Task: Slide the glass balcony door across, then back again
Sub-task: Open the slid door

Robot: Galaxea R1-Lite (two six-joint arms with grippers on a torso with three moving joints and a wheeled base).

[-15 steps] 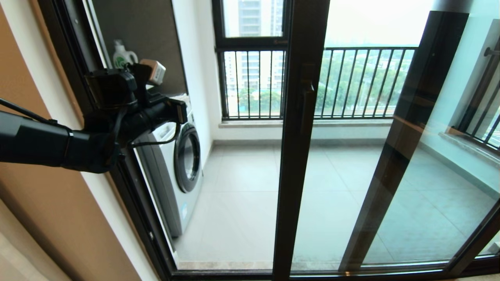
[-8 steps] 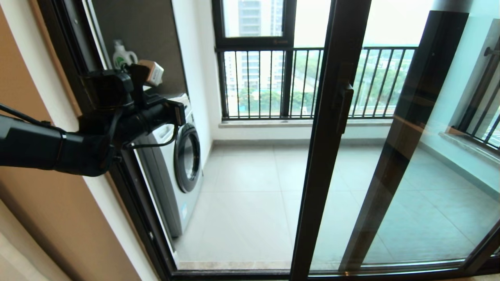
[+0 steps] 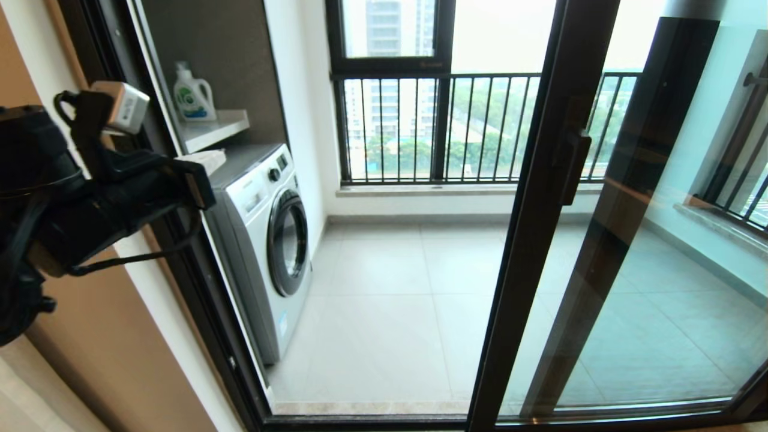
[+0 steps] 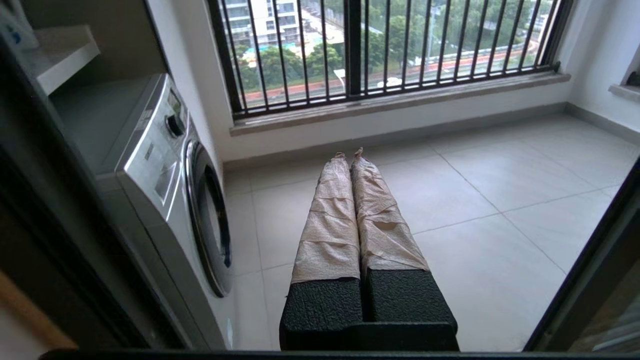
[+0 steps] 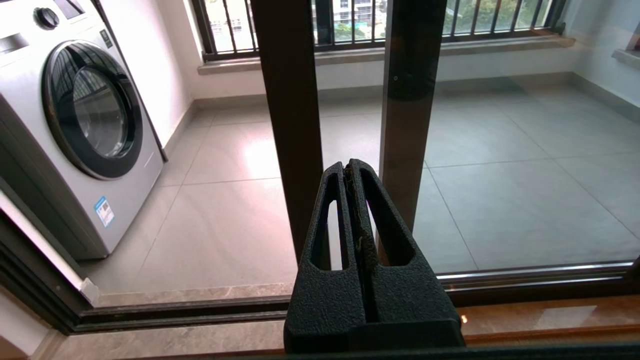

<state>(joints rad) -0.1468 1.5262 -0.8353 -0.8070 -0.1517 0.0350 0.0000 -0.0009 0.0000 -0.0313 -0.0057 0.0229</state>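
Observation:
The glass balcony door point(image 3: 534, 240) stands partly slid to the right, its dark stile with the small handle point(image 3: 573, 162) right of centre, and the doorway is open on its left. My left arm point(image 3: 72, 198) is drawn back at the far left, apart from the door. Its gripper point(image 4: 350, 152) is shut with nothing in it, the taped fingers point(image 4: 330, 220) pressed together, pointing through the opening at the balcony floor. My right gripper point(image 5: 352, 165) is shut and empty, held well above the floor on the room side, back from the track and the door. The right arm does not show in the head view.
A washing machine point(image 3: 264, 240) stands on the balcony just left of the opening, with a detergent bottle point(image 3: 193, 96) on a shelf point(image 3: 216, 129) above it. The barred window point(image 3: 390, 126) closes the far side. The dark door frame point(image 3: 180, 270) and the floor track point(image 5: 200, 310) border the opening.
The door has slid from about the middle to the right, widening the opening. My left arm has pulled back to the left, away from the door.

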